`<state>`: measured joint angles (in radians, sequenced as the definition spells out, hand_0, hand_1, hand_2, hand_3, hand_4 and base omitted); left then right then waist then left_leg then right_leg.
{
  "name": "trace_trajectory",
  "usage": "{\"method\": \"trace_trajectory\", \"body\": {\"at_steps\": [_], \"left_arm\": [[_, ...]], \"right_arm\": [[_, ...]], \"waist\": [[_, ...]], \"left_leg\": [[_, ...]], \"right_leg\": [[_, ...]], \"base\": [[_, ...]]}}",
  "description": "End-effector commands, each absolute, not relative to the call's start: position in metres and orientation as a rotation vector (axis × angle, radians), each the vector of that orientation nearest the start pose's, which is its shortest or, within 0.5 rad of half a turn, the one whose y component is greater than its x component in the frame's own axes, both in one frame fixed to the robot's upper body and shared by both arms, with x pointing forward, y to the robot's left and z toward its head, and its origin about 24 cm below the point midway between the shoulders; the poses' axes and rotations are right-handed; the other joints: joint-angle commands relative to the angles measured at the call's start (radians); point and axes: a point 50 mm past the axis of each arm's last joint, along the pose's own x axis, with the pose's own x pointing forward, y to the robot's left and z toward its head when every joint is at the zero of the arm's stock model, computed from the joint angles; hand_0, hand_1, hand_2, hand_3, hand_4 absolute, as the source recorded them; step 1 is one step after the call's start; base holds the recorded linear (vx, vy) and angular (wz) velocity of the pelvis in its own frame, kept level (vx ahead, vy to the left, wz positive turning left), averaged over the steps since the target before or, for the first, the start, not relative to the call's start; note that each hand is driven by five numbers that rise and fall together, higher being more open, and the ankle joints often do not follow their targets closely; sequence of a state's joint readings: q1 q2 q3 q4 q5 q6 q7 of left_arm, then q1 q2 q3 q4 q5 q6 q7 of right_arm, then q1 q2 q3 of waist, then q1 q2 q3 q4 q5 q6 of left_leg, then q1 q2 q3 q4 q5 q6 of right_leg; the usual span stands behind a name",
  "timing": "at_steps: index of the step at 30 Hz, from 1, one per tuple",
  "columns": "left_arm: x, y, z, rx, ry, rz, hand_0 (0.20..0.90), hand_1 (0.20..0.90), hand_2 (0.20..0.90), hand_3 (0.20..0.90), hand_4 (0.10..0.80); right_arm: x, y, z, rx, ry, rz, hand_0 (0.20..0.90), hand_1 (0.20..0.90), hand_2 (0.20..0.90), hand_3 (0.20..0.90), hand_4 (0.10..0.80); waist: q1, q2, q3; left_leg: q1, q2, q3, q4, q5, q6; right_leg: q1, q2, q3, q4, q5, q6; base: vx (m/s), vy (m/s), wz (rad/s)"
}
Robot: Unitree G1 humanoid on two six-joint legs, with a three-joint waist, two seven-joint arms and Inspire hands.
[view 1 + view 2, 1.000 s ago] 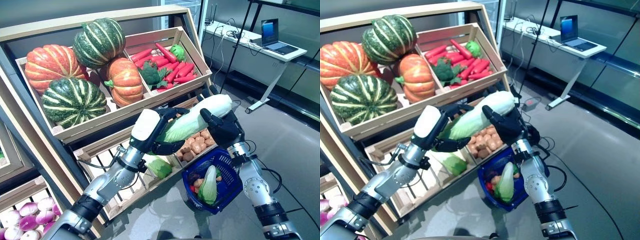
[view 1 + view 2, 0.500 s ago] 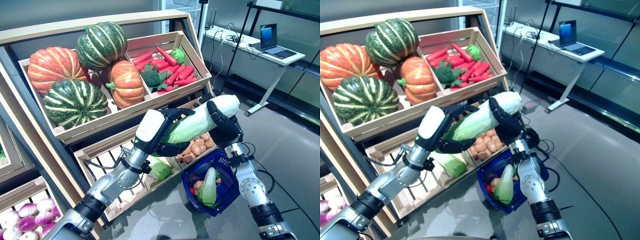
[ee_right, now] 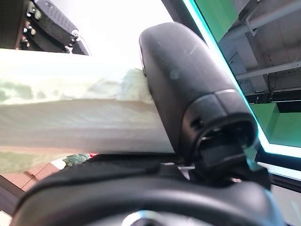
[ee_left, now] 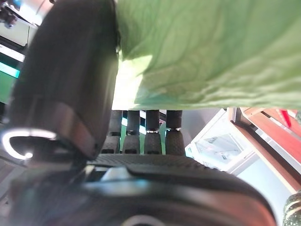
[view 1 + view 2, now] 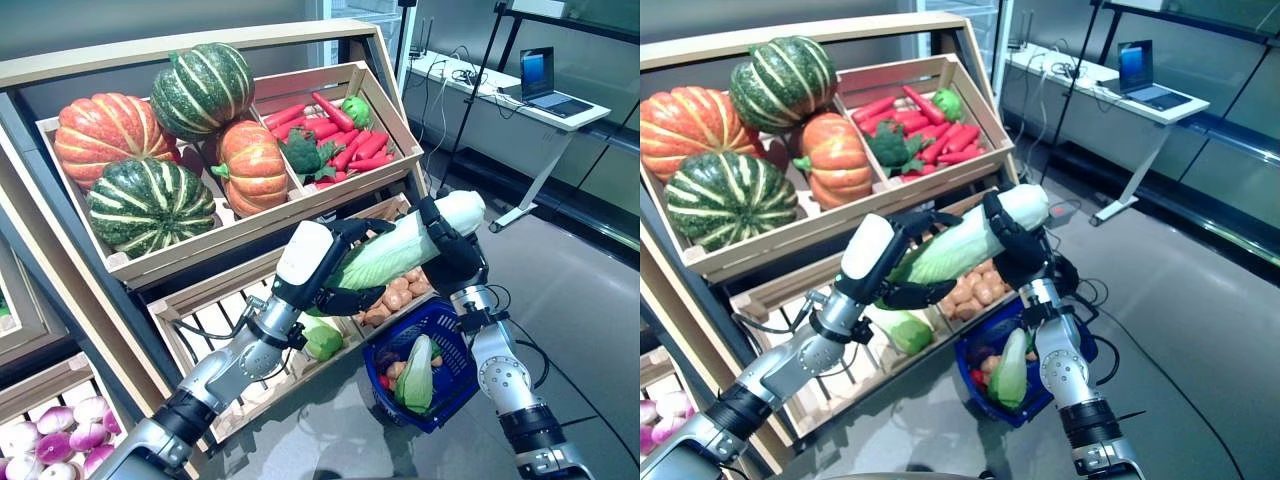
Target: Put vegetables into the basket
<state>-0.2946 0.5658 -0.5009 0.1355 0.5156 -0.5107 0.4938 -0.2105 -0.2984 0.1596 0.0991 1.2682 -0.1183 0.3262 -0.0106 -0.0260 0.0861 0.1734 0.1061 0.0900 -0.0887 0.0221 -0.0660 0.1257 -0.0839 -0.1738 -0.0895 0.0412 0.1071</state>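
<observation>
A long napa cabbage [image 5: 400, 245], green-leaved with a white stalk end, is held in the air in front of the stand's lower shelf, above the blue basket [image 5: 455, 372]. My left hand [image 5: 325, 275] is curled round its leafy end. My right hand [image 5: 452, 250] is curled round its white end; its thumb lies over the stalk in the right wrist view [image 3: 188, 94]. The cabbage's green leaves show in the left wrist view [image 4: 211, 52] over my fingers [image 4: 150, 136]. The basket stands on the floor and holds another napa cabbage [image 5: 418, 372] and small vegetables.
The wooden stand [image 5: 200, 250] with sloped crates of vegetables rises at the left and behind the hands. A white desk with a laptop [image 5: 545, 75] stands at the far right. Grey floor [image 5: 590, 300] lies to the right of the basket.
My right hand, open before, has closed on the cabbage's white end; the cabbage has barely moved.
</observation>
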Motion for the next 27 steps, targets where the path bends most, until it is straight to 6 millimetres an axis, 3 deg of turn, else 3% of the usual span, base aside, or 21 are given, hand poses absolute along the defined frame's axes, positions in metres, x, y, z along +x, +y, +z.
{"method": "trace_trajectory", "body": {"at_steps": [1, 2, 13, 20, 27], "left_arm": [[0.258, 0.090, 0.129, 0.741, -1.015, -0.439, 0.801, 0.801, 0.801, 0.801, 0.734], [0.258, 0.091, 0.129, 0.742, -1.011, -0.438, 0.900, 0.900, 0.900, 0.900, 0.800], [0.272, 0.127, 0.089, 0.762, -0.686, -0.319, 0.900, 0.900, 0.900, 0.900, 0.800], [0.272, 0.149, 0.070, 0.815, -0.587, -0.235, 0.900, 0.900, 0.900, 0.900, 0.800], [0.276, 0.181, 0.059, 0.848, -0.485, -0.093, 0.900, 0.900, 0.900, 0.900, 0.800]], "right_arm": [[0.306, -0.155, 0.168, 1.009, -0.572, 0.535, 0.300, 0.300, 0.300, 0.300, 0.400], [0.306, -0.155, 0.168, 1.008, -0.572, 0.534, 0.300, 0.300, 0.300, 0.300, 0.400], [0.302, -0.177, 0.168, 0.909, -0.629, 0.436, 0.300, 0.300, 0.300, 0.300, 0.400], [0.299, -0.194, 0.159, 0.791, -0.610, 0.325, 0.300, 0.300, 0.300, 0.300, 0.400], [0.295, -0.233, 0.152, 0.532, -0.580, 0.110, 0.300, 0.300, 0.300, 0.300, 0.400]], "waist": [[0.006, -0.012, -0.044], [0.005, -0.012, -0.044], [0.007, -0.014, -0.041], [0.005, -0.018, -0.036], [-0.004, -0.018, -0.031]], "left_leg": [[-0.023, 0.011, 0.022, 0.001, -0.035, 0.000], [-0.024, 0.011, 0.022, 0.001, -0.034, 0.000], [-0.023, 0.013, 0.026, 0.001, -0.033, 0.001], [-0.020, 0.017, 0.033, 0.001, -0.030, 0.000], [-0.010, 0.021, 0.042, 0.001, -0.038, -0.006]], "right_leg": [[0.026, -0.046, -0.009, 0.002, -0.008, 0.009], [0.025, -0.046, -0.009, 0.002, -0.007, 0.009], [0.022, -0.045, -0.004, 0.002, -0.005, 0.008], [0.021, -0.043, 0.000, 0.002, -0.002, 0.007], [0.026, -0.040, 0.009, 0.002, -0.009, 0.010]], "base": [[0.000, 0.000, 0.00], [0.000, 0.000, 0.00], [0.004, 0.000, 0.00], [0.022, 0.001, -0.01], [0.016, 0.003, -0.06]]}}
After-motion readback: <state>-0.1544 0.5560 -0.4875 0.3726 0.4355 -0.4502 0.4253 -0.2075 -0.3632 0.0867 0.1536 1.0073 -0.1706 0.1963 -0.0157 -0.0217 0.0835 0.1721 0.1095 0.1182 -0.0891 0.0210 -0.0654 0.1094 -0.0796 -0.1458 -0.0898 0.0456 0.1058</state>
